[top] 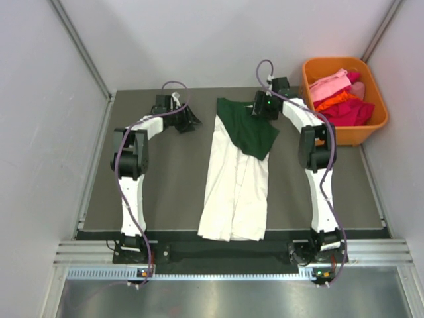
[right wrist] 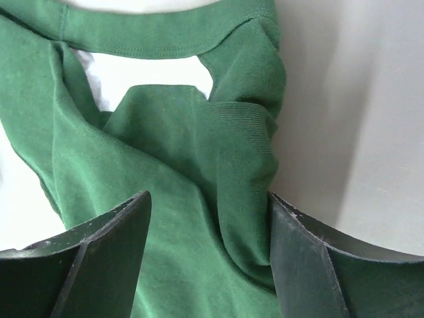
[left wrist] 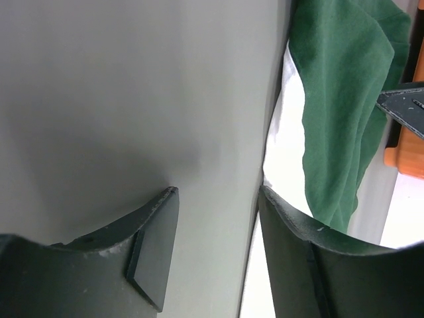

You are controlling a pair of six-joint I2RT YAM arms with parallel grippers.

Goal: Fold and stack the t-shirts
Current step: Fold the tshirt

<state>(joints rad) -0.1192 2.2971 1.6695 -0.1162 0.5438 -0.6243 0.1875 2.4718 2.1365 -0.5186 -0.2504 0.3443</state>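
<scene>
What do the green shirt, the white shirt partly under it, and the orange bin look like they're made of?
Dark green t-shirt: soft knit, probably cotton jersey, matte; fine ribbing and stitched seams show in the right wrist view.
Cream-white t-shirt: similar soft matte cloth with long creases; weave too small to tell.
Orange bin: seemingly rigid moulded plastic, with smooth walls and a rounded rim.
</scene>
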